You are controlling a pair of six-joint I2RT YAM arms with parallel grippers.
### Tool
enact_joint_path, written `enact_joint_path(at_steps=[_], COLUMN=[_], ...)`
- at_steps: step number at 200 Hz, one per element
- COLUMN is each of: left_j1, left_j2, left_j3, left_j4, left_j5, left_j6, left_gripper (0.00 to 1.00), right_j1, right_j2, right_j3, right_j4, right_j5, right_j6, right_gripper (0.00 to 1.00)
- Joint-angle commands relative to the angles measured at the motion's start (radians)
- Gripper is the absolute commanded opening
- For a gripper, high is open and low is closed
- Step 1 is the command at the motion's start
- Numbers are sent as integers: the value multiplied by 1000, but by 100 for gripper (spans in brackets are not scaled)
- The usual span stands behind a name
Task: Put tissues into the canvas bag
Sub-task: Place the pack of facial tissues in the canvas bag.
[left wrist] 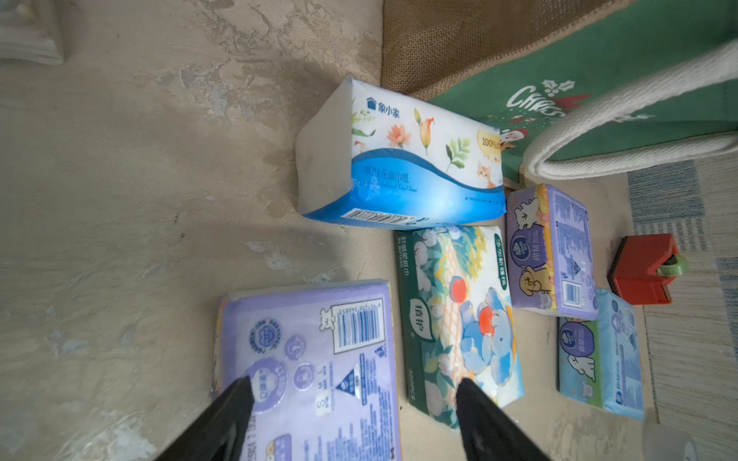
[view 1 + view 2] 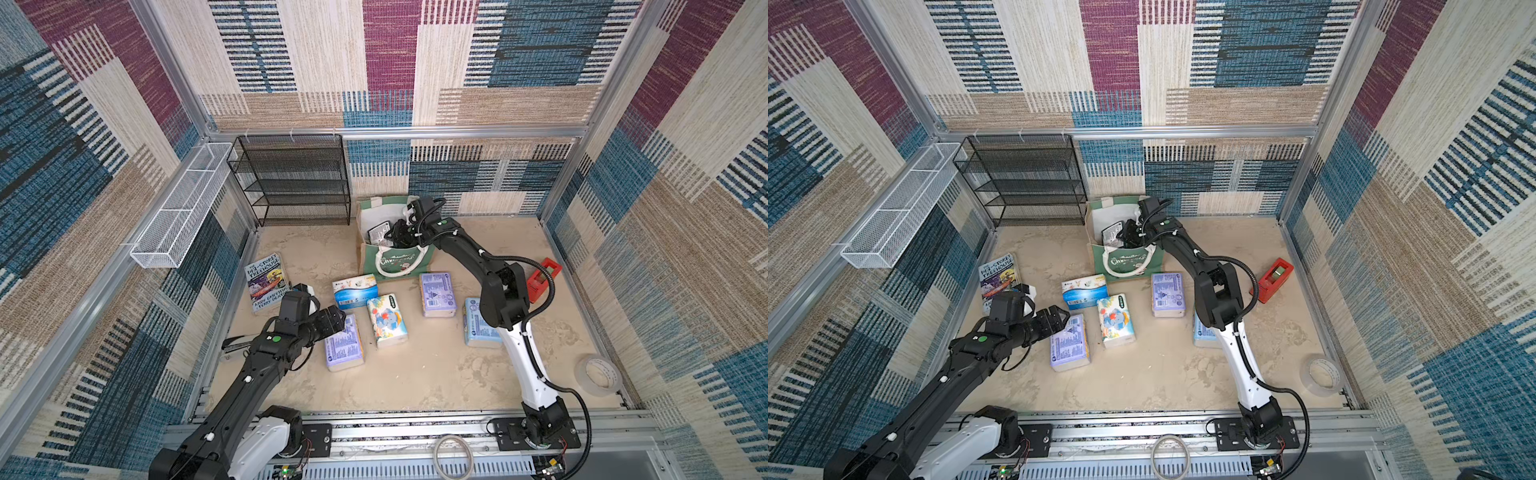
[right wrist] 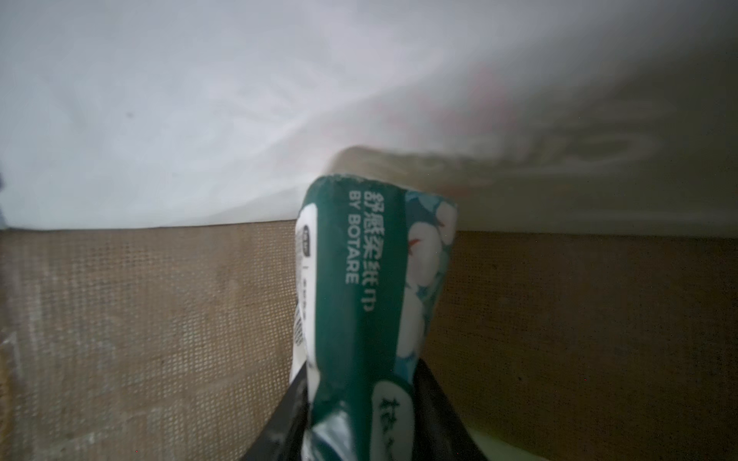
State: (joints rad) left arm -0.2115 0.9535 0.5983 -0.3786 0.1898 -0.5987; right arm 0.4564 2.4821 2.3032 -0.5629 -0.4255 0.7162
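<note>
Your right pincer (image 2: 397,237) pinches the green-white pack (image 3: 359,319) inside the canvas bag (image 2: 370,259); left pincer (image 1: 353,385) spread over a lavender pack (image 1: 303,331); five wait on the worktop (image 2: 415,382).

Sandy tabletop (image 2: 415,374) bears five tissue packs (image 2: 386,320), canvas bag (image 2: 399,266), book (image 2: 266,286), mesh rack (image 2: 299,187), perhaps a tape roll (image 2: 598,376).

the right arm (image 2: 498,291) covered much of the light blue pack (image 2: 471,330) in the top right view. the left arm (image 2: 266,365) hid a corner of the book (image 2: 264,282). down in the bag (image 2: 365,218), the tips of the right gripper (image 2: 392,237) could not be made out from above. in the right wrist view the green pack (image 3: 359,299) ran off the edge and the lining (image 3: 199,99) behind it was a blur.
</note>
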Motion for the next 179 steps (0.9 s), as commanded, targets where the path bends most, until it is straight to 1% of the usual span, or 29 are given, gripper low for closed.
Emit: enact_joint_path(at_steps=[1, 32, 55, 79, 113, 128, 159, 179], left_j1=[4, 11, 18, 26, 37, 42, 49, 50], left_j2=[4, 0, -2, -7, -28, -39, -57, -68], left_j3=[-2, -3, -6, -2, -1, 0, -3, -7], left_j4=[-13, -19, -20, -25, -35, -36, -29, -22], left_j5=[8, 8, 8, 10, 8, 9, 33, 49], left_j6=[22, 22, 20, 20, 19, 15, -6, -21], left_gripper=[84, 84, 84, 84, 85, 85, 86, 86], right_j1=[4, 4, 4, 4, 1, -3, -12, -16], right_j2=[13, 20, 23, 25, 15, 10, -8, -32], right_j3=[7, 16, 22, 40, 59, 64, 74, 73], right_j4=[-24, -29, -22, -17, 6, 15, 14, 17], right_j5=[26, 50, 41, 36, 10, -12, -22, -22], right_j6=[-18, -21, -20, -27, -37, -38, -43, -46], right_gripper=[41, 46, 51, 60, 65, 72, 82, 92])
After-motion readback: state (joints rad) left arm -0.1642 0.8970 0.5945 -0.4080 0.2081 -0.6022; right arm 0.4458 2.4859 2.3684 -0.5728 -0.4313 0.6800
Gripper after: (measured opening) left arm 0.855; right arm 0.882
